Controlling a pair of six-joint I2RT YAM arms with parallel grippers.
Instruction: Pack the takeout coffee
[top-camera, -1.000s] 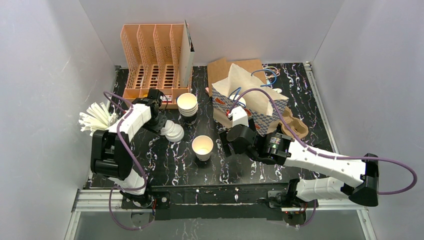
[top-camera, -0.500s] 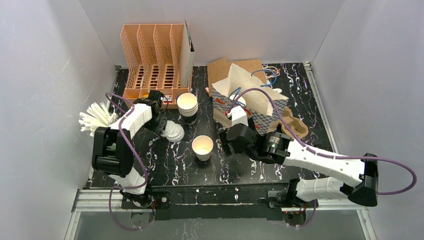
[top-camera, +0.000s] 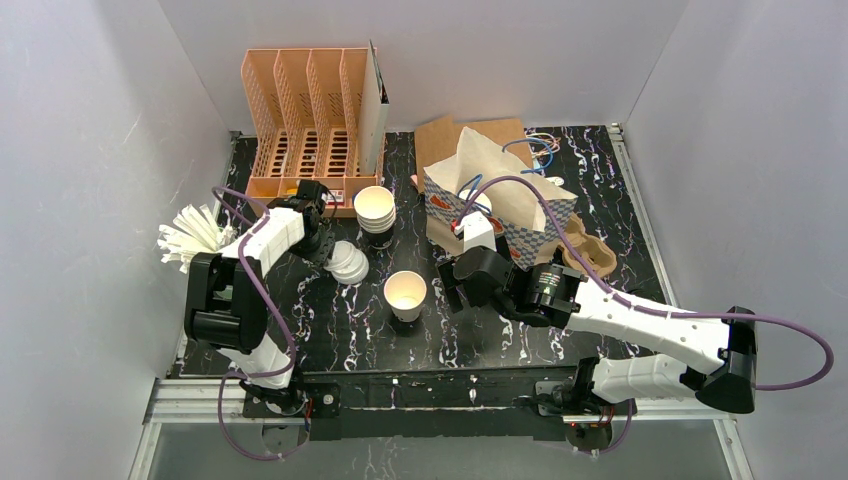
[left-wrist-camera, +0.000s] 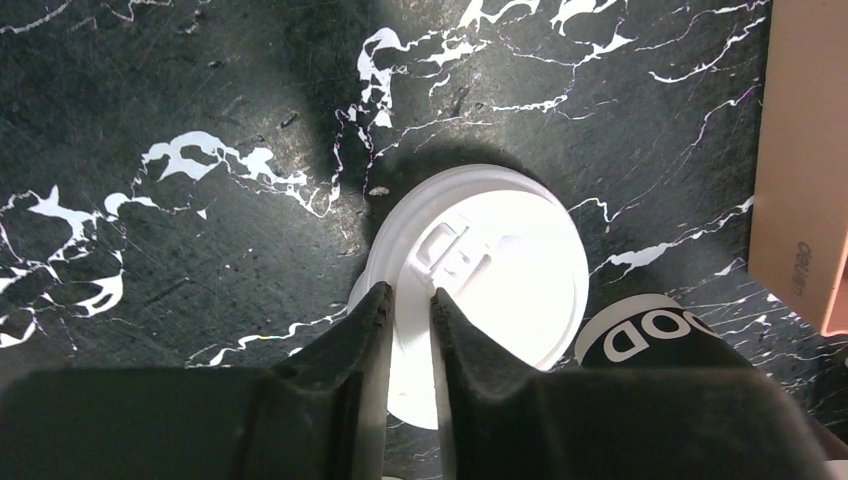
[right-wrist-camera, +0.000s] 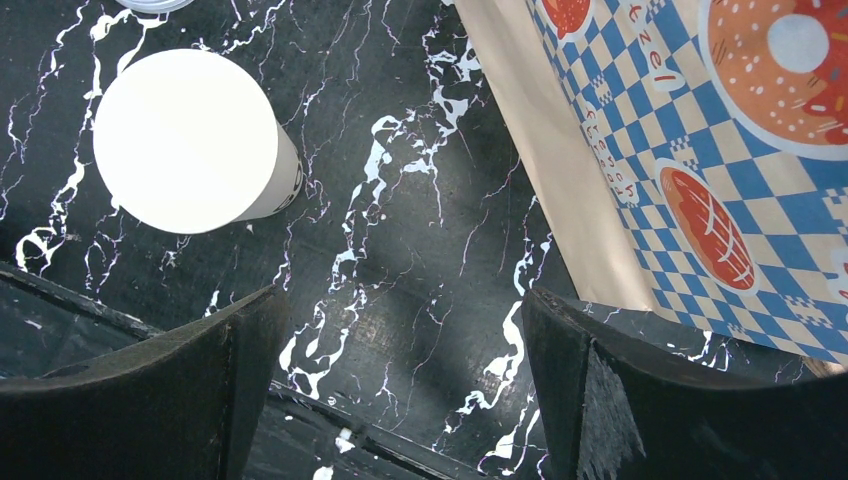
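A small stack of round white lids (top-camera: 349, 264) lies on the black marble table left of centre. My left gripper (top-camera: 326, 246) is shut on the near rim of the top lid (left-wrist-camera: 480, 270), one finger inside the rim and one outside (left-wrist-camera: 410, 300). An open white paper cup (top-camera: 405, 293) stands mid-table, and in the right wrist view the cup (right-wrist-camera: 185, 140) is at the upper left. My right gripper (top-camera: 450, 285) hangs open just right of that cup, with only bare table between its fingers (right-wrist-camera: 405, 330). The brown pulp tray (top-camera: 590, 250) lies just right of the bag.
A stack of white cups (top-camera: 375, 208) stands behind the lids. The checked paper bag (top-camera: 500, 205) stands open at centre right, its side (right-wrist-camera: 700, 150) close to my right gripper. An orange file rack (top-camera: 310, 120) is at back left, white straws (top-camera: 190, 238) at far left.
The left gripper's fingers have closed onto the lid's rim. The right arm and the cups have not moved.
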